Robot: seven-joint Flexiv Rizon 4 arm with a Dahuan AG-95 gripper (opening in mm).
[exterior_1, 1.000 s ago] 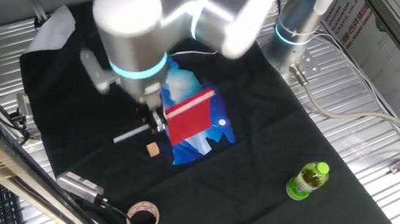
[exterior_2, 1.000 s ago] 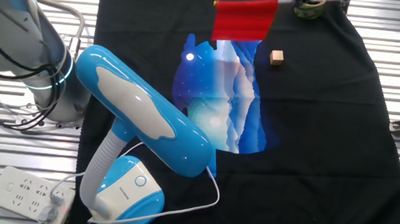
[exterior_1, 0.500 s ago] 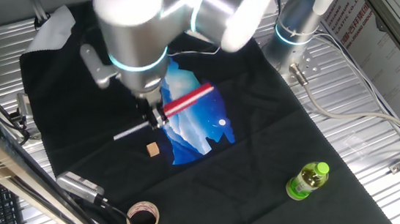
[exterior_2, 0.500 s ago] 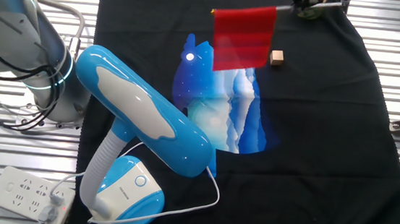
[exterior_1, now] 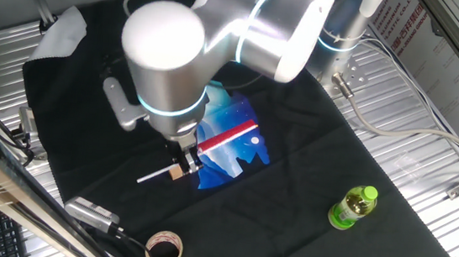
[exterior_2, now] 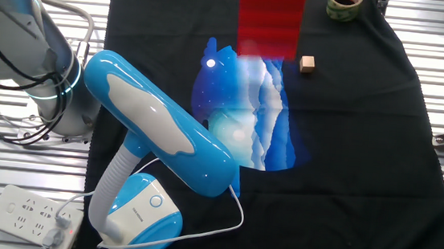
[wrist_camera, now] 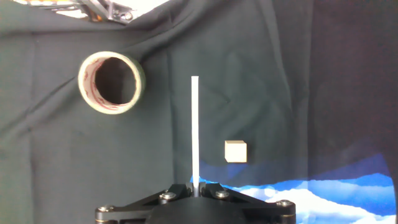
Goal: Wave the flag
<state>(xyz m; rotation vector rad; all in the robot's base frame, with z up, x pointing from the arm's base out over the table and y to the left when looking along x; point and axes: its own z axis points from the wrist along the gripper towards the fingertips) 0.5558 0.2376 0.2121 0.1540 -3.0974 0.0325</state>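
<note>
I count one flag (exterior_1: pixel 229 136), one blue-and-white cloth (exterior_2: pixel 247 111), one small wooden cube (wrist_camera: pixel 236 151), one tape roll (wrist_camera: pixel 112 83), one green bottle (exterior_1: pixel 351 206) and one blue lamp (exterior_2: pixel 156 139) on the black-draped worktop (exterior_1: pixel 311 153). My tool (exterior_1: pixel 185 164) is clenched on the flag's white stick; in the hand view the stick (wrist_camera: pixel 194 130) runs straight out from between the closed fingers (wrist_camera: pixel 217 191). The flag is in the air over the patterned cloth: from one fixed view I see its red cloth nearly edge-on as a thin strip, and from the other fixed view it hangs as a full rectangle (exterior_2: pixel 270 20) at the top of the frame, its lower edge over the cloth's far end. Compared with a second ago, the arm has come forward toward the cube, the stick end now sits just beside it, and the red cloth has swung from a broad face to a sliver in the one view, while in the other it has turned from wide to tall. The cube lies right of the stick, the tape roll left and further out, well apart from both. The bottle stands well off, near the black cloth's edge, and open black cloth lies between it and the tool.
</note>
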